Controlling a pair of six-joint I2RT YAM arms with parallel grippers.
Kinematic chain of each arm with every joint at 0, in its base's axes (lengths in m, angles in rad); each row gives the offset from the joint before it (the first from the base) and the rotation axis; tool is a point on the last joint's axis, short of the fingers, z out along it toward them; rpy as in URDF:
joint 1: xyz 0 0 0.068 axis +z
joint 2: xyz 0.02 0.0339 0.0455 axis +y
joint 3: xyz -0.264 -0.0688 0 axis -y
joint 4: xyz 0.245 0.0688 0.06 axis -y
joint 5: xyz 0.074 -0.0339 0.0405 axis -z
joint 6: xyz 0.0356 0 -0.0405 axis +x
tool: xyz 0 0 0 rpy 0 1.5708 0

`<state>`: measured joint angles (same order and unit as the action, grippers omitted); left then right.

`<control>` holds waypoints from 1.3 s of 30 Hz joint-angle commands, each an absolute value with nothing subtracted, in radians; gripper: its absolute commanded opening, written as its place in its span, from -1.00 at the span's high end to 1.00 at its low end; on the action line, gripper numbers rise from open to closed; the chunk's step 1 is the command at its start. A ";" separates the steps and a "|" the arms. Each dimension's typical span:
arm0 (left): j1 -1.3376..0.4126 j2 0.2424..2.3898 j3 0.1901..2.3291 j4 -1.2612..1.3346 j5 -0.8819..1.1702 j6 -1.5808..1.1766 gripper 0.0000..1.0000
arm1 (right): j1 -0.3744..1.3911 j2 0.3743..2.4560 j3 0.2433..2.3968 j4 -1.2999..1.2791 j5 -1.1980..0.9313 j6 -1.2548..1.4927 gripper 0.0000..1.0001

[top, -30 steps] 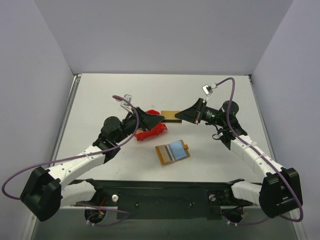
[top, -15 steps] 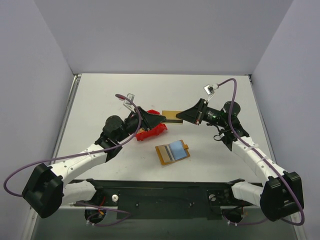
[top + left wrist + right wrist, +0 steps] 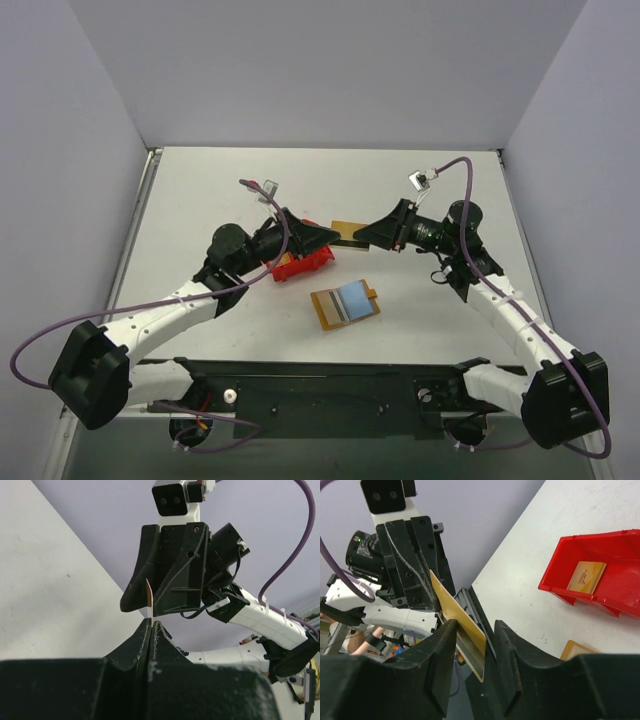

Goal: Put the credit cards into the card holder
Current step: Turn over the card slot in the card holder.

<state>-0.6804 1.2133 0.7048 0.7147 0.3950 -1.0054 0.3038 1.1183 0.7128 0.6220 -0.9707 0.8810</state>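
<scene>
Handover in mid-air just past the far right corner of the red bin [image 3: 303,266]: the left gripper [image 3: 151,623] pinches one end of a golden credit card [image 3: 465,627], jaws shut tight on it, while the right gripper [image 3: 476,626] stands with jaws parted around the other end. A second card [image 3: 587,577] lies inside the bin, and the card holder [image 3: 345,304] lies open just on its near side.

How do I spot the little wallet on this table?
Find the white table between the two robot arms. Near its middle, just nearer the arms' bases than the red box, lies a flat orange wallet. Only it has a light blue panel.
</scene>
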 commanded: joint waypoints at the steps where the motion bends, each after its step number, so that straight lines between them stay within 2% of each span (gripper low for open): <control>1: -0.692 1.206 0.793 0.693 0.537 -0.950 1.00 | 0.318 1.042 0.790 0.468 -1.022 0.702 0.22; 5: -0.689 1.219 0.845 0.572 0.650 -0.878 1.00 | 0.318 0.993 0.859 0.270 -1.009 0.562 0.09; 10: -0.687 1.215 0.890 0.438 0.778 -0.784 1.00 | 0.319 0.963 0.974 0.085 -1.028 0.433 0.04; 12: -0.689 1.194 0.925 0.312 0.793 -0.702 1.00 | 0.322 0.963 0.997 0.064 -1.069 0.413 0.05; 16: -0.686 1.164 1.037 -0.098 0.727 -0.484 1.00 | 0.356 0.977 1.005 0.060 -1.112 0.388 0.04; 19: -0.686 1.141 1.094 -0.277 0.693 -0.397 1.00 | 0.399 1.041 1.073 -0.079 -1.117 0.303 0.04; 23: -0.683 1.129 1.130 -0.371 0.701 -0.342 1.00 | 0.543 1.112 1.184 -0.328 -1.022 0.072 0.04; 26: -0.681 1.121 1.137 -0.394 0.707 -0.322 1.00 | 0.600 1.124 1.183 -0.331 -0.982 0.046 0.05; 39: -0.683 1.098 1.160 -0.446 0.837 -0.270 1.00 | 0.611 1.114 1.167 -0.350 -0.960 0.009 0.12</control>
<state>-0.6853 1.1328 1.1145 -0.4561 0.7605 -0.2939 0.6048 1.1297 1.1469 -0.3462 -0.9432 0.0494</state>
